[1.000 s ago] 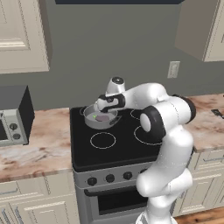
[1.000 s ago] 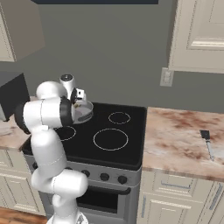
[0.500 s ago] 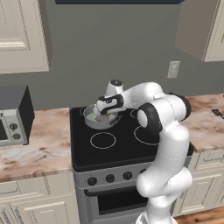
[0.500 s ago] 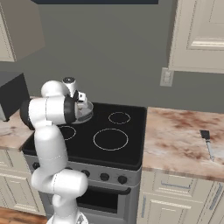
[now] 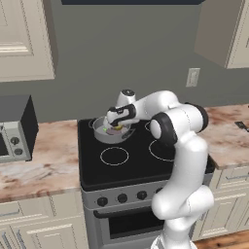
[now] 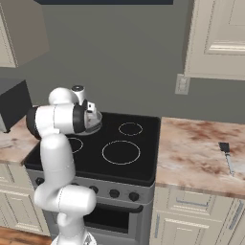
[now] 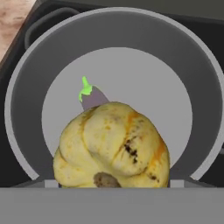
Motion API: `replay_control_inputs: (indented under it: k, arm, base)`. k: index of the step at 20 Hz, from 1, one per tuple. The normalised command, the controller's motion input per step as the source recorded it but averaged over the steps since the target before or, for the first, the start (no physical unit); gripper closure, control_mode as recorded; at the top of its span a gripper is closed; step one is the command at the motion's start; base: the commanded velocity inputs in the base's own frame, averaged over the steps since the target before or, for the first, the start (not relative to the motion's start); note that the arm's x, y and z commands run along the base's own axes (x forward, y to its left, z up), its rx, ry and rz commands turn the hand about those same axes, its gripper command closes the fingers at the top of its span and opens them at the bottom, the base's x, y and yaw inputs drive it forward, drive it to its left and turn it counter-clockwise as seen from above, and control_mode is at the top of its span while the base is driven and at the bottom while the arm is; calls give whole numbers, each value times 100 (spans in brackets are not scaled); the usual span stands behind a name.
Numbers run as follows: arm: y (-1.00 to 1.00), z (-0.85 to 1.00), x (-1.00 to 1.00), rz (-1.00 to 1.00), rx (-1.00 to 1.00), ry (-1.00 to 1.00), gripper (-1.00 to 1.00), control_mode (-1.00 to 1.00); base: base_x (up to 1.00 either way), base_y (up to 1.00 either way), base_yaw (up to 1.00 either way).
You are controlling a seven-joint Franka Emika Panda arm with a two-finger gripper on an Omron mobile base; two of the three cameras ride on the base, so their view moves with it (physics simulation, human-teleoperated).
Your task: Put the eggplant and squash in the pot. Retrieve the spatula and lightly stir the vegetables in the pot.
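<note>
The grey pot (image 7: pixel 26 109) stands on the stove's back left burner, also seen as the pot (image 5: pixel 103 133) and the pot (image 6: pixel 94 126). The purple eggplant (image 7: pixel 92 98) with its green stem lies on the pot's floor. The yellow squash (image 7: pixel 114 146) looms large just above the pot, right in front of the hand camera, and hides the fingertips. My gripper (image 5: pixel 116 122) hovers over the pot, jaws wide around the squash (image 5: pixel 117 128). The spatula (image 6: pixel 226 154) lies on the counter far to the right of the stove.
The black stove top (image 5: pixel 136 160) has other bare burner rings in front and to the right. A microwave (image 5: pixel 14 129) stands on the left counter. Marble counters flank the stove, and wall cabinets hang above on both sides.
My hand has sunk a little lower and slightly left over the pot, with the squash still in it. The jaws have kept the same width.
</note>
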Motion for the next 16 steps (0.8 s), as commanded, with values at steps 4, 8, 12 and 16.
replay_control_inputs:
  k: [4,8,12,16]
  arm:
    - [8,-6,33,0,0,0,100,-100]
    - [4,-1,24,0,0,0,100,-100]
    - [1,0,3,0,0,2,100,-100]
    - [0,0,0,0,0,0,-100,-100]
  base:
    - [0,0,0]
    - [0,0,0]
    - [0,0,0]
    - [0,0,0]
